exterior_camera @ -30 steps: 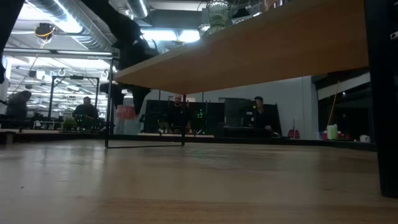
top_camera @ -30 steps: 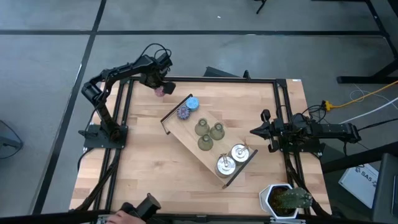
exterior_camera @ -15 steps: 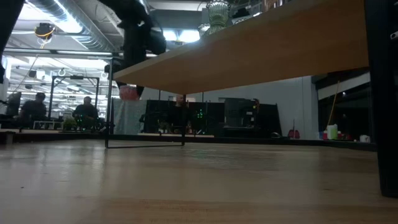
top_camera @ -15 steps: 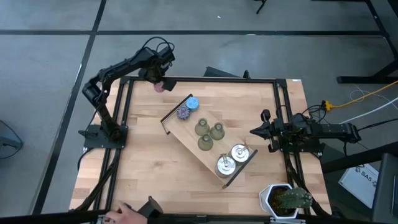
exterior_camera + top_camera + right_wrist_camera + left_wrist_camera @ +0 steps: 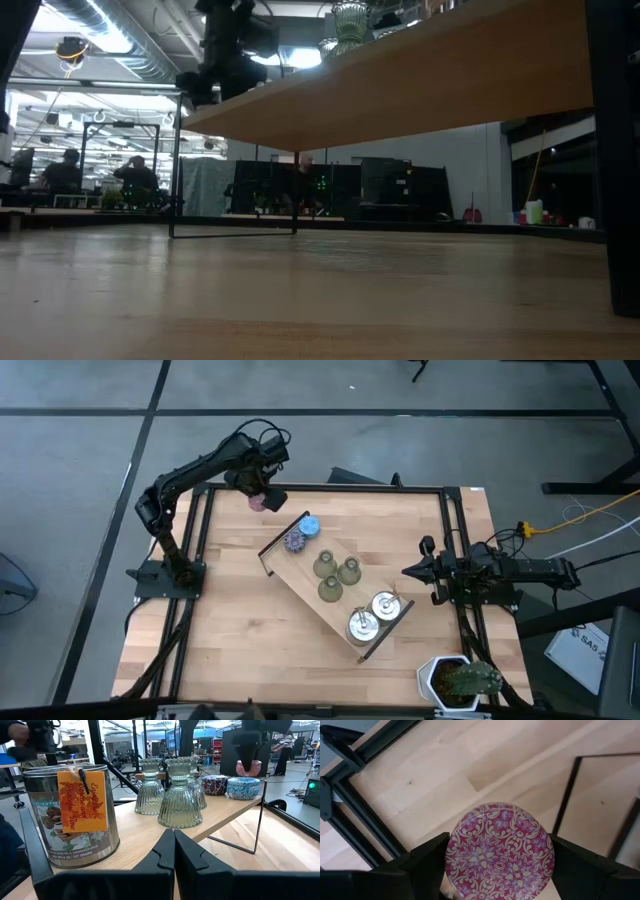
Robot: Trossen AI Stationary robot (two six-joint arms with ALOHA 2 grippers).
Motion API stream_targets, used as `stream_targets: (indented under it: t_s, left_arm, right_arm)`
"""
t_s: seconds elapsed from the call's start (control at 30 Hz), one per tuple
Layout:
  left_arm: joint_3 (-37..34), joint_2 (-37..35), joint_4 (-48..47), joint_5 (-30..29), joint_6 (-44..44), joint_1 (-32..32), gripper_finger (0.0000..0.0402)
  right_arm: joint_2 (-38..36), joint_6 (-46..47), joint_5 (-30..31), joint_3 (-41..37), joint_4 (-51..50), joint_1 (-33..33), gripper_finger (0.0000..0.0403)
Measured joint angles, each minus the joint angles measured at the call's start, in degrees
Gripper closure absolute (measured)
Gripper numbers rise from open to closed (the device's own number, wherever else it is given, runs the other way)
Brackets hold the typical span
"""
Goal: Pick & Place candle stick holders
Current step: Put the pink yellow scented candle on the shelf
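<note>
My left gripper [image 5: 258, 492] is over the table's far left corner, shut on the pink candle stick holder [image 5: 500, 852], which has a floral pattern. The long wooden tray [image 5: 300, 582] lies slantwise in the middle of the table. It carries the blue holder [image 5: 309, 526], the purple one [image 5: 294, 541], three green ones [image 5: 334, 574] and two silver ones [image 5: 372, 615]. My right gripper [image 5: 408, 571] is shut and empty at the table's right edge, level with the tray. In the right wrist view it [image 5: 174, 854] points at the tray's holders. My left gripper pinches the pink holder's round side wall [image 5: 451, 862] between its two fingers [image 5: 427, 865], one on each opposite side. The fingers come from above, pointing down. The holder is level, its patterned top up, lifted clear of the table.
A potted plant [image 5: 462, 682] stands at the near right corner. Black frame rails [image 5: 195, 560] run along the table's left, far and right edges. Bare wood lies left of and in front of the tray.
My left gripper has risen with the pink holder and drifted a little. The holder stays level in the hold. A person's hand at the table's near edge has gone out of view.
</note>
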Motion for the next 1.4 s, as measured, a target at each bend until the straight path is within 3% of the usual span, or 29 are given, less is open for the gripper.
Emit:
stream_targets:
  t_s: [0.53, 1.13, 1.4]
  left_arm:
    - [3.21, -5.7, -3.49, -1.29, -2.55, -13.12, 0.0098]
    - [2.84, -12.26, -2.06, 1.61, 11.46, -27.83, 0.0098]
    - [-1.1, -12.15, 2.21, 1.7, 4.0, -34.23, 0.0098]
  right_arm:
    - [0.0, 0.0, 0.02, 0.0, 0.02, -0.01, 0.0402]
    - [0.0, 0.0, 0.02, 0.0, 0.0, -0.01, 0.0402]
    - [0.0, 0.0, 0.02, 0.0, 0.02, -0.01, 0.0402]
